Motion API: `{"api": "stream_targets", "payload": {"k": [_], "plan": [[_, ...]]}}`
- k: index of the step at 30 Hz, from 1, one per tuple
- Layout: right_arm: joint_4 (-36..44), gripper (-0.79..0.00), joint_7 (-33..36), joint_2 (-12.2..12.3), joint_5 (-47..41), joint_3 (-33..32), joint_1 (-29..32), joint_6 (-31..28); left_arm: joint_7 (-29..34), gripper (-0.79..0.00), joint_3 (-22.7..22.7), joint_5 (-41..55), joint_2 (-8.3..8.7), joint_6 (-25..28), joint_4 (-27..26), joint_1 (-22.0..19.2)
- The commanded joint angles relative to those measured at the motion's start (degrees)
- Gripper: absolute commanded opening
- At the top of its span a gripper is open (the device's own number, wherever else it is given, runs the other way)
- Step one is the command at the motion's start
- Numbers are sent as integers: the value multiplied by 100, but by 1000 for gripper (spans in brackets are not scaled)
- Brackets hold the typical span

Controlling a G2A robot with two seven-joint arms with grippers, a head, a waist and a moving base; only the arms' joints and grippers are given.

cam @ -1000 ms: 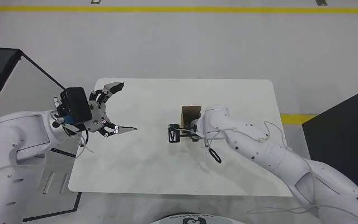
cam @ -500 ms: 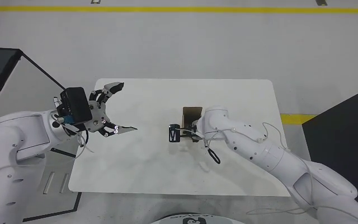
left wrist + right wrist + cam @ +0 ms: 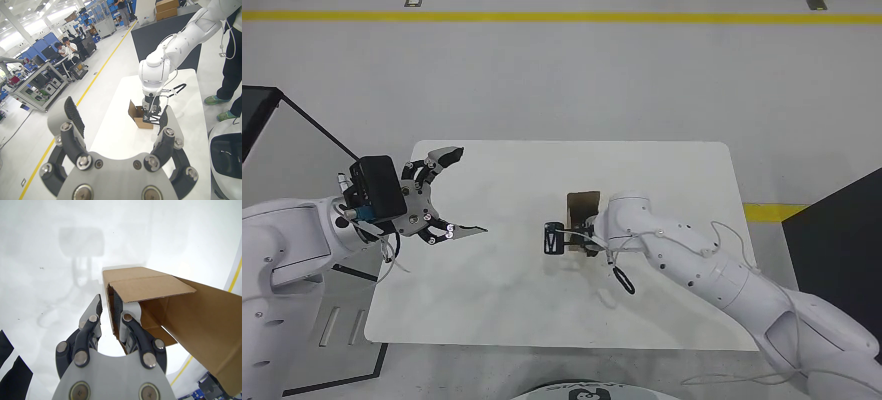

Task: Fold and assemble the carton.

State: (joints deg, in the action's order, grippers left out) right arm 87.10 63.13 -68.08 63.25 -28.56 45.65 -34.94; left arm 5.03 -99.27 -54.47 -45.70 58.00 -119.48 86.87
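Note:
A small brown carton (image 3: pixel 584 203) stands on the white table (image 3: pixel 662 300) near its middle, top flaps open. My right gripper (image 3: pixel 108 300) comes down over it and straddles one side wall. One finger (image 3: pixel 117 303) is inside the carton (image 3: pixel 151 289), the other (image 3: pixel 98 306) is outside. A thin gap shows between the outer finger and the wall, so the gripper is narrowly open. My left gripper (image 3: pixel 470 192) hovers wide open over the table's left part, well apart from the carton (image 3: pixel 144 123), with nothing in it.
A black frame (image 3: pixel 262 110) stands off the table's left edge and a dark stand rises beyond its right edge. Bare table surface lies between the left gripper (image 3: pixel 117 106) and the carton.
The right arm has shifted very slightly at the carton. The left arm has stayed still.

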Motion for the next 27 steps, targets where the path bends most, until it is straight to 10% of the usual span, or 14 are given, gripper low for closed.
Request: {"api": "stream_targets", "payload": {"k": [1, 5, 9, 27], "plan": [[67, -453, 10, 18, -9, -53, 28, 5, 0, 0, 0, 0, 0, 0, 0, 0], [292, -348, 43, 83, -31, -231, 119, 47, 0, 0, 0, 0, 0, 0, 0, 0], [597, -9, 48, 194, -45, -508, 292, 116, 0, 0, 0, 0, 0, 0, 0, 0], [1557, 0, -380, 688, -668, -2041, 1229, 45, 0, 0, 0, 0, 0, 0, 0, 0]]}}
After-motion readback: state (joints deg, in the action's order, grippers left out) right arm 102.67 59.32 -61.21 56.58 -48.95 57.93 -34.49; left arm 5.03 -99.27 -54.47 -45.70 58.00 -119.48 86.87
